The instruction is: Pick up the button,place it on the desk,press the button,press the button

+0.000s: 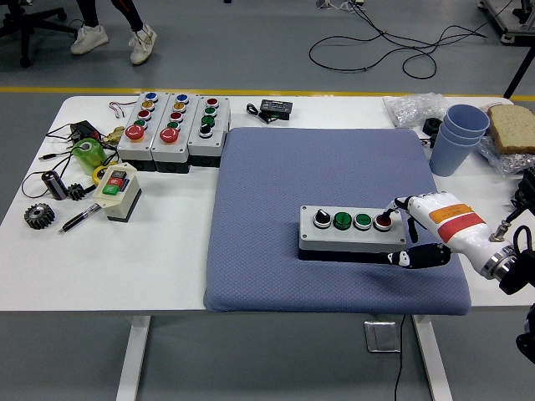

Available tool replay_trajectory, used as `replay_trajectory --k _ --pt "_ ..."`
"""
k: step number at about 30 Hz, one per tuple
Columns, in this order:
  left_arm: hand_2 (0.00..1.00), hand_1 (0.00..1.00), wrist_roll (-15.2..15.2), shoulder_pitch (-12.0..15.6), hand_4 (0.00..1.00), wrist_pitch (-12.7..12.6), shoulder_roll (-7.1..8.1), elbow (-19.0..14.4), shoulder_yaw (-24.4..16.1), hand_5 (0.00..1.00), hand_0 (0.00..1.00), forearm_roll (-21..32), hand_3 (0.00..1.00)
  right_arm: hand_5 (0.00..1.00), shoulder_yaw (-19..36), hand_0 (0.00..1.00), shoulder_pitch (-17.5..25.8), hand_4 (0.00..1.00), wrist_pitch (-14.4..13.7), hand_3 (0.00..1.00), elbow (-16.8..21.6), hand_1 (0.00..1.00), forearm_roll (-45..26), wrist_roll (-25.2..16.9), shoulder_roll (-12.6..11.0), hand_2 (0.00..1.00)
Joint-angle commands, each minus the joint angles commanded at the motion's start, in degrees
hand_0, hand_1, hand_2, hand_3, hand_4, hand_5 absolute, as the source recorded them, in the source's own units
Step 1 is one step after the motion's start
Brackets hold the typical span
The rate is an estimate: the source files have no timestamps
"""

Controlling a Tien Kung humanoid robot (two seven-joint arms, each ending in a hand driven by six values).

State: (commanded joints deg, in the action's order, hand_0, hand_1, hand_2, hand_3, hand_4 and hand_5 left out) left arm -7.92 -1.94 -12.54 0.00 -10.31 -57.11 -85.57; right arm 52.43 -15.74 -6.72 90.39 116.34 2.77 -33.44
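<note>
A grey button box (351, 233) with a black selector knob, two green buttons and one red button (383, 222) lies on the blue mat (334, 167). My right hand (410, 232) reaches in from the right edge. One fingertip (389, 215) rests on the red button at the box's right end, while the black thumb (415, 256) lies low by the box's right front corner. The hand holds nothing. My left arm is out of the picture.
Three more button boxes (173, 127) stand at the back left, and a small beige switch box (118, 190) lies near a gear, pen and cables. Stacked blue cups (456, 136), a plastic bag and bread sit at the back right. A person's feet show on the floor beyond.
</note>
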Motion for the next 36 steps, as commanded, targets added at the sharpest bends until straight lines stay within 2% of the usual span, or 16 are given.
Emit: replay_trajectory --k 15,25,36 --pt "0.674 0.636 0.13 -0.21 0.355 -0.1 0.0 0.0 0.25 0.701 0.597 0.49 0.547 0.503 -0.06 0.08 0.17 0.923 1.79 0.598 0.1 0.002 0.19 0.62 -0.08 0.202" --pt "0.675 0.636 0.05 -0.16 0.356 -0.04 0.0 0.0 0.01 0.698 0.596 0.11 0.547 0.505 0.43 0.08 -0.77 0.923 -0.94 0.6 2.31 0.002 -0.19 0.36 0.52 0.202" --pt "0.674 0.636 0.2 -0.32 0.356 -0.08 0.0 0.0 0.35 0.698 0.597 0.55 0.547 0.51 -2.63 0.082 -2.57 0.918 -0.27 0.599 0.72 0.002 0.01 1.25 2.78 0.202"
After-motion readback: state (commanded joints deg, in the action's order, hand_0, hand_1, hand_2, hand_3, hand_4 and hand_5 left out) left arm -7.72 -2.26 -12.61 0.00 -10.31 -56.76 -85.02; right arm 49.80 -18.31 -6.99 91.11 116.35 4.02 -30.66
